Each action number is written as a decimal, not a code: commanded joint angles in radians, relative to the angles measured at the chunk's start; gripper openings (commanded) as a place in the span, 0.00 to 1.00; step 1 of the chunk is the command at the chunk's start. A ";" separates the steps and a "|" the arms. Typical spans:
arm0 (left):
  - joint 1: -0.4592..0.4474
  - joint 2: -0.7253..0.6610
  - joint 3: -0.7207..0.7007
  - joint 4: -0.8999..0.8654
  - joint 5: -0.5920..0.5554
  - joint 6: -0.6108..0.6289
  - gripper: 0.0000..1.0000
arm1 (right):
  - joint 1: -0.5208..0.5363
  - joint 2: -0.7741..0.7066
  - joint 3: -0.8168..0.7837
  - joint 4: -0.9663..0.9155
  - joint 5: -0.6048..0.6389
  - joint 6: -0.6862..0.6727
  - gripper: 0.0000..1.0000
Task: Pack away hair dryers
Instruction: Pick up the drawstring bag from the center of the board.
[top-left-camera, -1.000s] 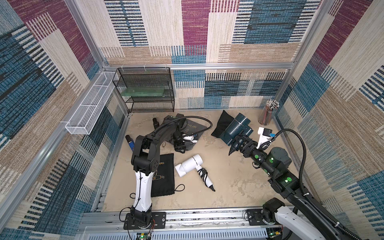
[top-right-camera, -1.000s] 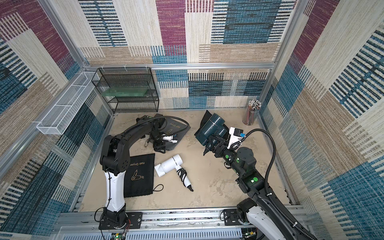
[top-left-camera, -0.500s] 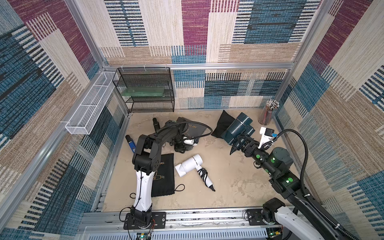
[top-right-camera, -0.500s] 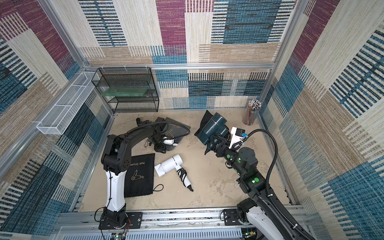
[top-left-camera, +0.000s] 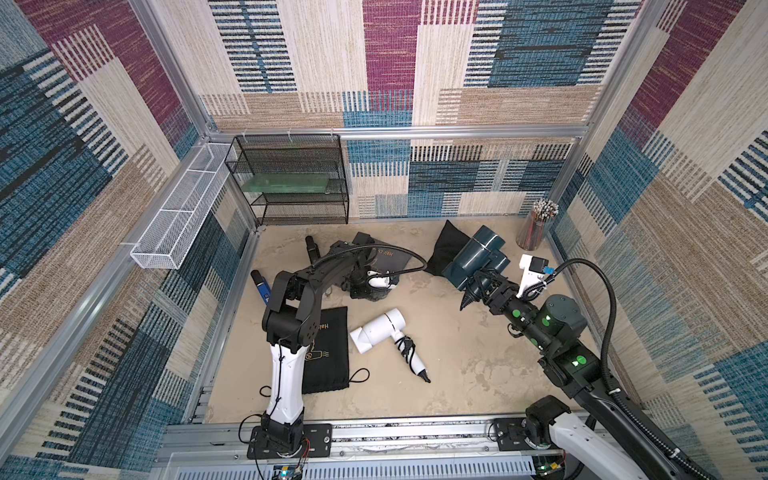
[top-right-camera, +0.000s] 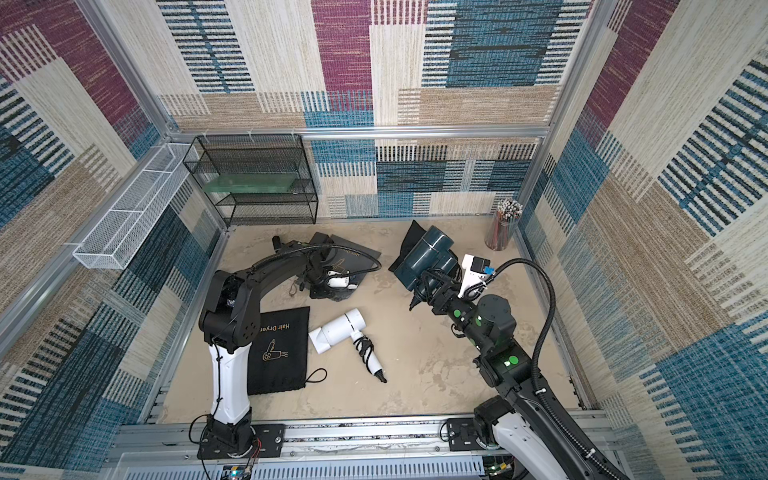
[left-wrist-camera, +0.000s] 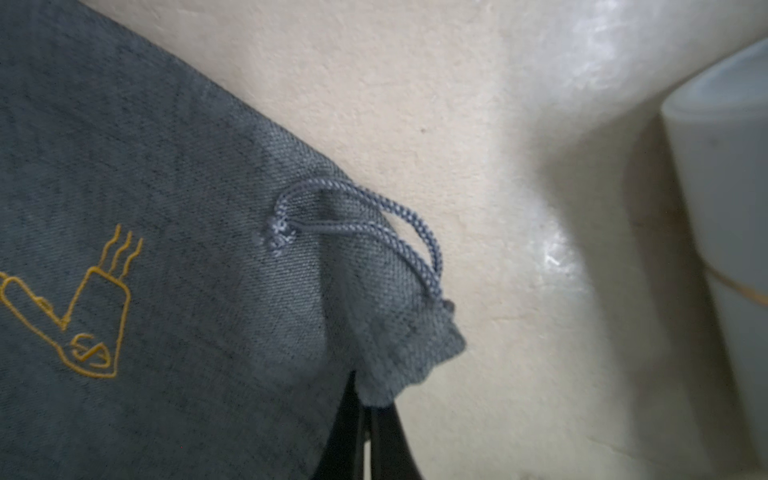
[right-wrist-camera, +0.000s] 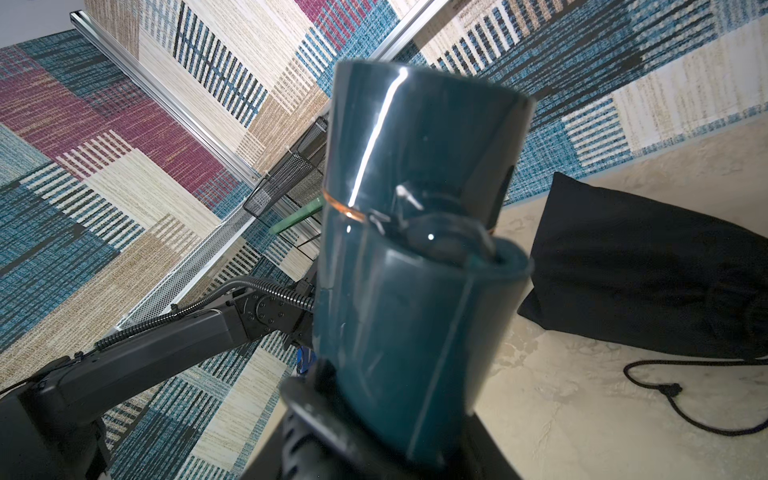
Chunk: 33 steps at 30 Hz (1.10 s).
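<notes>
A dark teal hair dryer (top-left-camera: 478, 255) (top-right-camera: 428, 255) (right-wrist-camera: 407, 257) hangs above the back right of the table, with my right gripper (top-left-camera: 484, 286) (right-wrist-camera: 386, 415) shut on its thick lower end. A white hair dryer (top-left-camera: 380, 330) (top-right-camera: 338, 330) with its black cord bundled lies mid-table. My left gripper (top-left-camera: 368, 282) (left-wrist-camera: 365, 409) is shut on a corner of a grey drawstring pouch (top-left-camera: 388, 257) (left-wrist-camera: 187, 249) printed with a yellow dryer outline. That corner is still down on the table.
A black pouch (top-left-camera: 326, 357) lies by the left arm's base and another (top-left-camera: 446, 249) (right-wrist-camera: 644, 282) behind the teal dryer. Two slim stick gadgets (top-left-camera: 261, 284) lie at the left. A black mesh shelf (top-left-camera: 291, 183), a white wire basket (top-left-camera: 178, 220) and a pencil cup (top-left-camera: 538, 226) line the edges.
My left gripper was open and has shut on the grey pouch's corner. The right arm has shifted only slightly with the teal dryer.
</notes>
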 joint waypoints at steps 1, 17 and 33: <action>-0.001 -0.013 0.005 -0.029 -0.005 0.017 0.00 | -0.002 0.002 0.005 0.067 -0.016 -0.016 0.00; -0.027 0.139 0.818 -0.544 0.131 -0.504 0.00 | 0.019 0.064 0.119 -0.074 -0.105 -0.084 0.00; -0.099 0.102 0.933 -0.557 0.128 -0.845 0.00 | 0.354 0.368 0.316 -0.267 -0.085 -0.139 0.00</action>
